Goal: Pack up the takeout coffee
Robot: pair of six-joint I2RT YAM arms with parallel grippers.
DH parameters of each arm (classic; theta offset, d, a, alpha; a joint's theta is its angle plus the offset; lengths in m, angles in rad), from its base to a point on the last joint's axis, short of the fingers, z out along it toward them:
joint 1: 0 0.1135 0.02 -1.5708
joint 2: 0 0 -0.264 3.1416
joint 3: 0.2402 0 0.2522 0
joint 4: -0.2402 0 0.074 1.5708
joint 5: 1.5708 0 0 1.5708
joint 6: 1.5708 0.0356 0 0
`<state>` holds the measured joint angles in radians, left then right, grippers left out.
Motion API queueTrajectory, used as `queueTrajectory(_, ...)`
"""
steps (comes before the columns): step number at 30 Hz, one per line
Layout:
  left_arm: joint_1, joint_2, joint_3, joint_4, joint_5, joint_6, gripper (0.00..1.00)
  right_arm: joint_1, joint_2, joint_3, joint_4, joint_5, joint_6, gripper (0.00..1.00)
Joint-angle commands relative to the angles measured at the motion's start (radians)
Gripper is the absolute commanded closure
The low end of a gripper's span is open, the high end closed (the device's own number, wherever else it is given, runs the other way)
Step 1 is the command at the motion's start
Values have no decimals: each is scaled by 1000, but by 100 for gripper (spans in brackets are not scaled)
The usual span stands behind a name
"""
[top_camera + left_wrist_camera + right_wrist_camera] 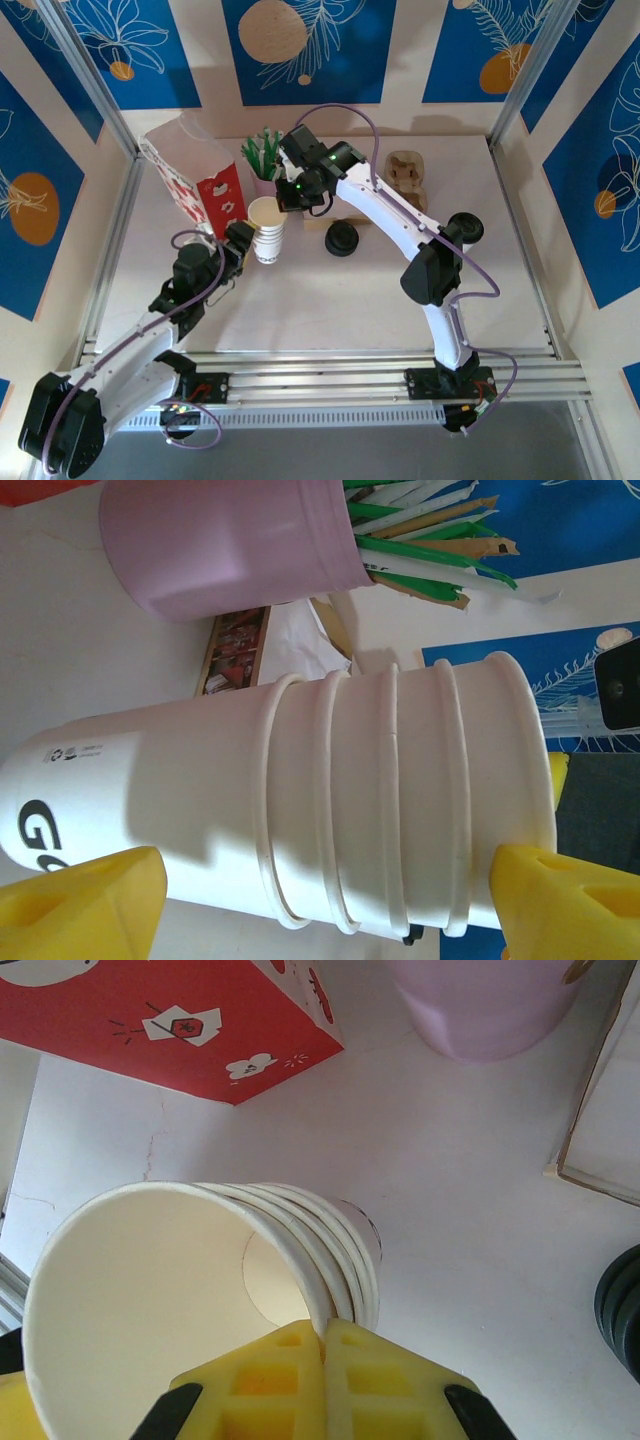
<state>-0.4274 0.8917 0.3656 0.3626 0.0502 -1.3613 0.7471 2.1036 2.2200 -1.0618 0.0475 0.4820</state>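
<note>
1. red-and-white paper bag point(190, 180) sits at the back left of the table point(400, 330), mouth open.
2. left gripper point(240, 243) is well above the table, just left of the stack of lidless white cups point(267, 232). jaws are wide apart, holding nothing. in the left wrist view its yellow fingers point(85, 905) flank the stack end to end, one by the base and one past the rims. cannot tell if either touches the paper.
3. the stack stands upright, several cups nested, just right of the bag's near corner.
4. pink cup point(262, 183) full of green, white and brown sticks stands behind the stack, near it but apart.
5. right gripper point(292, 195) is at the right side of the stack's top rim, fingers pressed together. in the right wrist view the top cup's rim runs straight into the seam between the yellow fingers point(270, 1380). cannot tell if the paper wall is pinched there.
6. takeout coffee point(342, 240) sits on the table right of the stack, apart from it, outside the bag, with neither gripper on it. from above only the black lid shows, and the cup body cannot be made out.
7. brown cup carrier point(407, 175) lies at the back right, apart from the coffee, with the right arm crossing its near edge.
</note>
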Motion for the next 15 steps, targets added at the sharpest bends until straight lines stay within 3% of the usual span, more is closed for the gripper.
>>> queueTrajectory(1,14,-14,-21,62,12,-9,17,11,-30,-11,5,-36,14,100)
queueTrajectory(15,15,57,-70,130,53,-6,32,15,-27,0,14,-44,38,100)
